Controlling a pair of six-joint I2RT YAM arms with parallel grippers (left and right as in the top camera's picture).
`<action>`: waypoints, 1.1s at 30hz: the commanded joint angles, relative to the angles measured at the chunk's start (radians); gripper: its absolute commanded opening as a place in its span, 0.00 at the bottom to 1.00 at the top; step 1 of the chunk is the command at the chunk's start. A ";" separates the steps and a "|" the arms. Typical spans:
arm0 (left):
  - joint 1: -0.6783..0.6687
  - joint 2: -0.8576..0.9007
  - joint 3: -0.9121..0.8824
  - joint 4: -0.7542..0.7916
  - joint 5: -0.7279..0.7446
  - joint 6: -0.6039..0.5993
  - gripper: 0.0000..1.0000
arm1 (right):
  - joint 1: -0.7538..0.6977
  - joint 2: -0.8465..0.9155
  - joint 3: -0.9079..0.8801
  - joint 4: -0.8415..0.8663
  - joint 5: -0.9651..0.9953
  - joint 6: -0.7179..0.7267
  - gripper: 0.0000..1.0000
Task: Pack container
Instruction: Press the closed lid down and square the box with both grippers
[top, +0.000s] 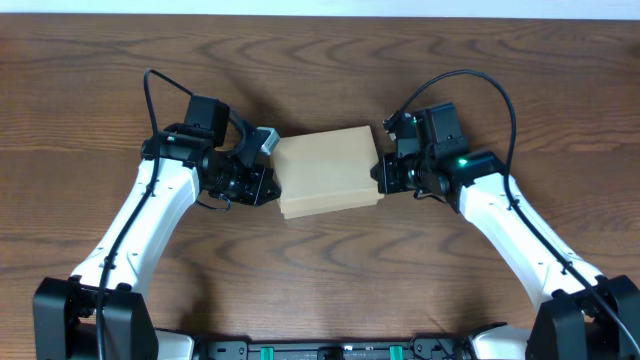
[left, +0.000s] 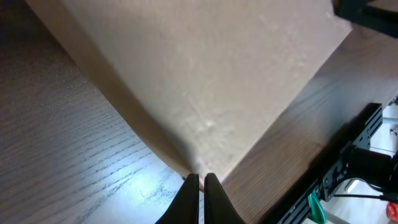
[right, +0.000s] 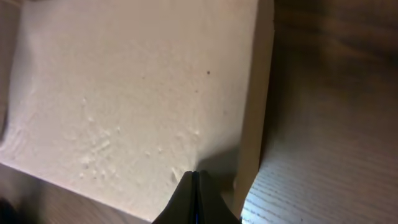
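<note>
The worktop (top: 320, 60) is shown evenly lit and sharp from overhead. In the left wrist view a pale glare is cast on the wood; the cardboard box (right: 124, 93) is blurred at close range.

The desk (top: 320, 60) is a dark brown wooden top with a bold wavy grain. Its far edge runs along the top of the overhead view, and its near edge is taken up by a black rail (top: 340, 350) with green fittings. One thing lies flat on it: a plain tan cardboard box (top: 327, 172), lid down, about midway between the left and right edges, a little nearer the far edge and turned slightly askew.
</note>
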 joint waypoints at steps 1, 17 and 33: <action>-0.004 0.000 -0.001 -0.002 -0.006 -0.006 0.06 | 0.011 0.015 -0.010 -0.011 0.010 -0.015 0.01; -0.113 -0.114 -0.010 0.007 -0.154 -0.046 0.06 | 0.010 -0.226 -0.001 -0.004 0.003 -0.014 0.01; -0.174 -0.041 -0.114 0.132 -0.265 -0.137 0.06 | 0.009 -0.323 -0.001 -0.064 0.038 -0.016 0.01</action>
